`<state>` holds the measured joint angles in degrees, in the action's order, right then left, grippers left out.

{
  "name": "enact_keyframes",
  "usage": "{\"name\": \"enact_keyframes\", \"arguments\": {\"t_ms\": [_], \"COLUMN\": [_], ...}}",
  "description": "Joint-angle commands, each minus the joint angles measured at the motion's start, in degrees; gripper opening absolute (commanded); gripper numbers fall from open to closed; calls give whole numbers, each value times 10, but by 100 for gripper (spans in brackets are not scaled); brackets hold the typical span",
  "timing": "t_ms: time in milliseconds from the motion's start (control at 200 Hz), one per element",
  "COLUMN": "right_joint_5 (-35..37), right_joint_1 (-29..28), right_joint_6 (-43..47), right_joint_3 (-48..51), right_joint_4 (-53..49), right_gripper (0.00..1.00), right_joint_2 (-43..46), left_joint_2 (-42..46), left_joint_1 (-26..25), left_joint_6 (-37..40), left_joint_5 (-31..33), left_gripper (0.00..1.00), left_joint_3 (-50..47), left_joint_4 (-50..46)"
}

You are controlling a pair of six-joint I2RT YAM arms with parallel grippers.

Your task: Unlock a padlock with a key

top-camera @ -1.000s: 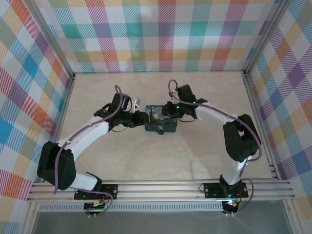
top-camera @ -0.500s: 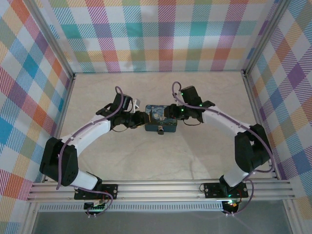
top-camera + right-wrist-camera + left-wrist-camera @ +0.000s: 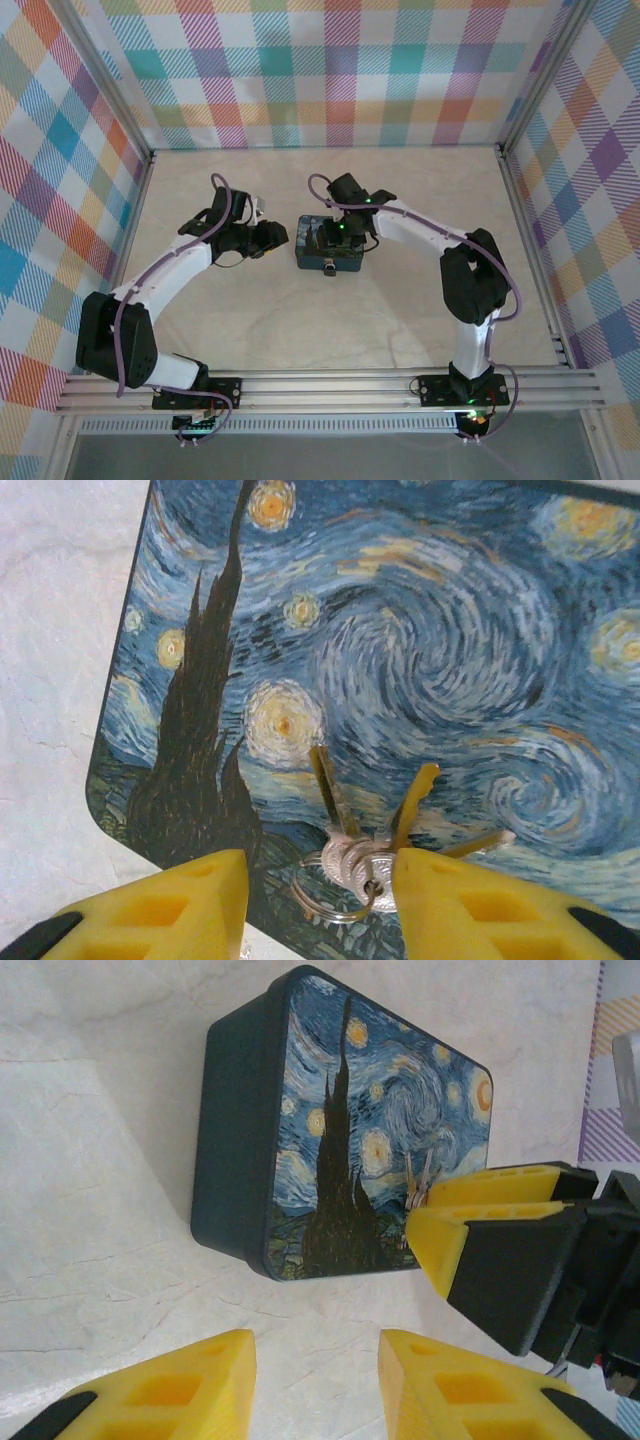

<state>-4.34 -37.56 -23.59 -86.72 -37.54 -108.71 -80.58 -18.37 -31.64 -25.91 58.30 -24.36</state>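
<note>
The key (image 3: 372, 865), a small silver bunch on a ring, lies on the painted lid of the dark blue tin (image 3: 420, 650). My right gripper (image 3: 320, 880) hangs open over it. The bunch rests against the right finger (image 3: 470, 900), with a gap to the left finger. From above, the right gripper (image 3: 332, 238) is over the tin (image 3: 345, 262). A small dark thing that looks like the padlock (image 3: 330, 268) sits at the tin's near edge. My left gripper (image 3: 315, 1380) is open and empty over bare table, left of the tin (image 3: 240, 1140). It faces the right gripper (image 3: 425, 1210) and the key (image 3: 420, 1182).
The pale marbled table (image 3: 330, 330) has free room in front of and behind the tin. Checked walls (image 3: 340, 70) and metal frame posts (image 3: 525, 200) close the back and both sides. The left gripper (image 3: 272, 235) stands a short way left of the tin.
The left gripper has drawn back leftward from the tin. The right gripper has opened over the lid, with the key bunch lying there.
</note>
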Motion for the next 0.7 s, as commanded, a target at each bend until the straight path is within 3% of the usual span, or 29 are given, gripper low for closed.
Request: {"name": "enact_keyframes", "arguments": {"t_ms": [0, 305, 585, 695], "right_joint_5": [53, 144, 183, 187], "right_joint_1": [-5, -28, -32, -30], "right_joint_6": [-17, -18, 10, 23], "right_joint_3": [-32, -51, -56, -39], "right_joint_4": [-77, -124, -138, -130], "right_gripper": [44, 39, 13, 8], "right_joint_2": [-27, -55, -98, -96], "left_joint_2": [16, 17, 17, 20], "left_joint_1": [7, 17, 18, 18], "left_joint_6": [18, 19, 29, 32], "left_joint_5": [-5, -13, -6, 0], "left_gripper": [37, 37, 37, 37], "left_joint_3": [-1, -16, -8, -9], "left_joint_4": [-25, -15, -28, -35]}}
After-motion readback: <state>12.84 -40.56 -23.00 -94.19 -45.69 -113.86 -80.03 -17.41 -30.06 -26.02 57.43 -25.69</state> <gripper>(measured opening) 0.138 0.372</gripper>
